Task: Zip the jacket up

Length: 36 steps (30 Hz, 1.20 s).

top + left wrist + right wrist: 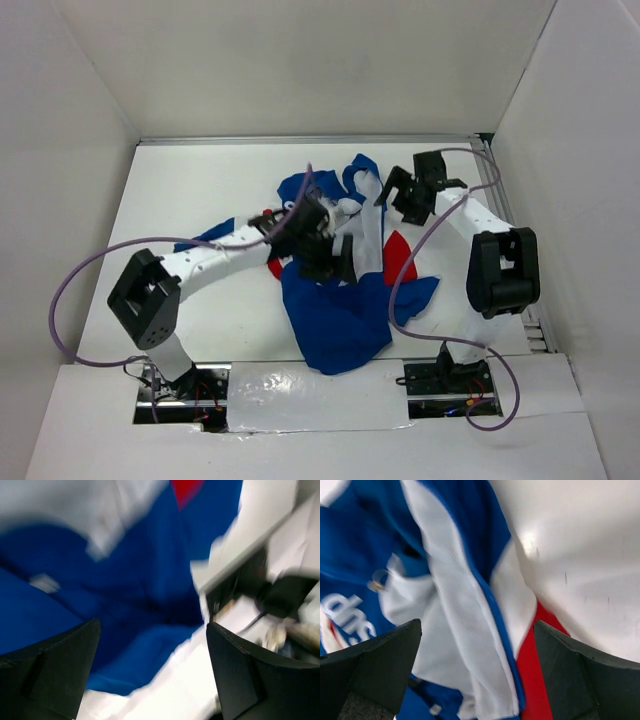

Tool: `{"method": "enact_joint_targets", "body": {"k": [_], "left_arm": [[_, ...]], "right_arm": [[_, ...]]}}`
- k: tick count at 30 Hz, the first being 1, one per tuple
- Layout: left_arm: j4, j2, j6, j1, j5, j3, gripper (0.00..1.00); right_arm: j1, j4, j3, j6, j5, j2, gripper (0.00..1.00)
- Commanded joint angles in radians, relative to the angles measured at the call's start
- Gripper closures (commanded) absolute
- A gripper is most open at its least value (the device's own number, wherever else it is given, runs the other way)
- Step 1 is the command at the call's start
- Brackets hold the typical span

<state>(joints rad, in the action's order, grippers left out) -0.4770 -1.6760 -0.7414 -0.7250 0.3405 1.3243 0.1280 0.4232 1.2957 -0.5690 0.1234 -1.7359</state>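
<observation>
1. Lying crumpled in the middle of the flat white table (180,200), the small royal-blue fabric jacket (335,310) is spread open, with its white lining (371,238) turned up and red panels showing on its right side.
2. The left gripper (325,252), black and two-fingered, hangs over the middle of the jacket. In the left wrist view its fingers (50,675) stand wide apart with nothing between them, and only blue cloth and a white strip show below. That view is blurred.
3. The right gripper (404,194) sits above the far right edge of the jacket, near the bare table. In the right wrist view its fingers (592,675) are also spread apart and hold nothing.
4. Below the right gripper a long band of white mesh-like lining runs between blue edges, with a red panel beside it, touching the table.
5. White lettering (347,615) shows on the blue cloth at the left edge of the right wrist view. It is cut off and turned, and only a few rounded lower-case letters can be seen, too partial to read as a word.
6. No other brand or label can be read in any view.
</observation>
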Motion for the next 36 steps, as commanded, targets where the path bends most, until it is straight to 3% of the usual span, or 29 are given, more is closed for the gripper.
{"method": "enact_joint_targets", "body": {"k": [1,5,9,14,16,17,19,20,23,25,28,30,33,36], "left_arm": [[0.060,-0.005,-0.102,-0.107,0.064,-0.150,0.01],[0.084,-0.071,-0.142,-0.116,0.141,-0.253,0.01],[0.060,-0.119,-0.154,0.051,0.126,-0.306,0.01],[-0.066,-0.178,-0.107,0.301,-0.014,-0.165,0.01],[-0.097,-0.246,-0.072,0.422,-0.035,-0.018,0.01],[-0.113,-0.275,-0.059,0.473,-0.070,0.040,0.01],[-0.126,-0.393,-0.009,0.502,-0.132,0.252,0.01],[-0.185,-0.450,0.017,0.522,-0.136,0.356,0.01],[-0.375,-0.712,0.091,0.512,-0.130,1.022,0.01],[-0.381,-0.820,0.126,0.507,-0.036,1.172,0.01],[-0.235,-0.687,0.128,0.526,0.061,1.010,0.01],[-0.127,-0.508,0.117,0.549,0.084,0.766,0.01],[-0.080,-0.291,0.129,0.535,0.005,0.508,0.01],[-0.119,-0.115,0.107,0.503,-0.102,0.403,0.01]], "right_arm": [[-0.001,-0.080,-0.128,-0.037,0.056,0.068,0.00],[0.021,-0.104,-0.251,-0.040,0.101,0.116,0.00],[0.079,-0.133,-0.395,-0.057,0.082,0.202,0.05],[0.263,-0.156,-0.522,-0.081,0.094,0.263,0.06],[0.349,-0.181,-0.584,-0.104,0.154,0.285,0.07],[0.449,-0.207,-0.598,-0.117,0.169,0.301,0.07],[0.566,-0.244,-0.609,-0.121,0.230,0.299,0.07],[0.685,-0.265,-0.558,-0.109,0.260,0.283,0.06],[0.862,-0.279,-0.366,0.038,0.347,0.182,0.06],[0.956,-0.264,-0.276,0.141,0.422,0.142,0.06],[0.922,-0.241,-0.167,0.189,0.458,0.177,0.06],[0.819,-0.236,-0.156,0.176,0.444,0.219,0.05],[0.638,-0.218,-0.180,0.141,0.372,0.332,0.00],[0.442,-0.192,-0.167,0.101,0.231,0.346,0.00]]}}
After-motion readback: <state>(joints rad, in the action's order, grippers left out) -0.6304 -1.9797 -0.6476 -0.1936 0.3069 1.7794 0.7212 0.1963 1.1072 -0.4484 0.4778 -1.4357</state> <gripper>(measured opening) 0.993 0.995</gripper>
